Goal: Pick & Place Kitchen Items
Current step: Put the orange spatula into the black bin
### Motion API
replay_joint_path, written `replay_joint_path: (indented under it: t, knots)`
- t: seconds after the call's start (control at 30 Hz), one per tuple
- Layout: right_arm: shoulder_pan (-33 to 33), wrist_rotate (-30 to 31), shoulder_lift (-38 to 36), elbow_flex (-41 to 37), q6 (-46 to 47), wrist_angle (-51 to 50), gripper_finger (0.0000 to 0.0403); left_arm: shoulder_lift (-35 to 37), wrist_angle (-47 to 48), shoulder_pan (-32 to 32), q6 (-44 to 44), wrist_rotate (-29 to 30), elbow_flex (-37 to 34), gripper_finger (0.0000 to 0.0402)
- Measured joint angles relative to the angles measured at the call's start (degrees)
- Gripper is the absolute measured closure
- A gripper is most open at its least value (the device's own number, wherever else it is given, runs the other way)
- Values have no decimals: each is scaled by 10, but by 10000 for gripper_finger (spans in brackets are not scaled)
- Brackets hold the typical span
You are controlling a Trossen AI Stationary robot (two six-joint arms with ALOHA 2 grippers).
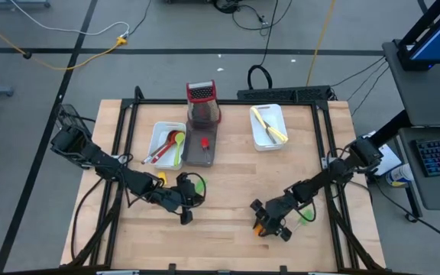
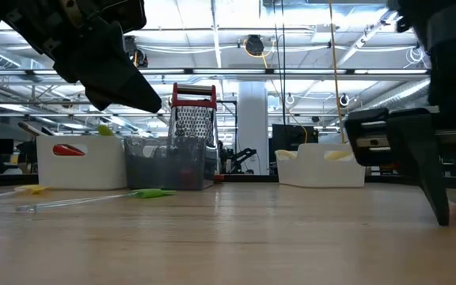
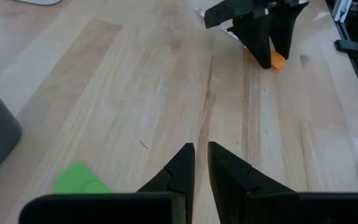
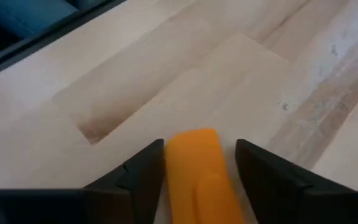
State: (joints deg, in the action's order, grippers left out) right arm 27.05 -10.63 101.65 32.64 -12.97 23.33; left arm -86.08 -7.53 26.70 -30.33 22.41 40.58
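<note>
High view shows the wooden desk (image 1: 220, 237) from above, with both arms reaching in from its side edges. At the left, the left arm is bent low over the desk and its gripper (image 1: 185, 216) hangs near the middle; its fingers (image 3: 179, 171) are seen nearly pressed together with nothing between them. A green utensil (image 1: 195, 183) lies just beside that gripper. Behind it, toward the back edge, a white tray (image 1: 159, 134) holds red, green and wooden spoons, a grey tray (image 1: 202, 156) sits just right of it, and a box grater (image 1: 202, 103) stands behind that. A second white tray (image 1: 268, 141), right of the middle, holds yellow utensils.

At the right, the right arm is stretched down and inward from the right edge, and its gripper (image 1: 272, 223) is set low at the front. In the right wrist view an orange spatula (image 4: 197, 171) lies flat on the wood between the spread fingers (image 4: 138, 174), which are not yet seen gripping it.

Because the spatula is thin and flat, it is judged that the fingers may scrape the wood or pinch only its edge, so that it could slide out or be pushed forward. A tilted lift could also let it drop short of a tray.
</note>
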Motion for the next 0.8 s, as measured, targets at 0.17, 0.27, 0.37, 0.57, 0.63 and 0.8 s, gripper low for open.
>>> replay_joint_path:
  t: [0.17, 0.27, 0.37, 0.57, 0.63, 0.8]
  knots:
    - [-7, 4, 0, 0, -47, -29, 273, 0, 0, 0, -2, 0, 0, 355]
    - [-8, 12, 0, 0, -41, -30, 298, 0, 0, 0, -2, 0, 0, 355]
    - [-8, 20, 0, -1, -13, -4, 326, 0, 0, 0, -2, 0, 0, 355]
    - [-9, 29, 2, -1, 36, 26, 391, 0, 0, 0, -2, 0, 0, 355]
    - [-9, 29, 2, -1, 47, 25, 398, 0, 0, 0, -2, 0, 0, 355]
    - [-8, 28, -3, -1, 90, 23, 365, 0, 0, 0, -2, -15, 0, 355]
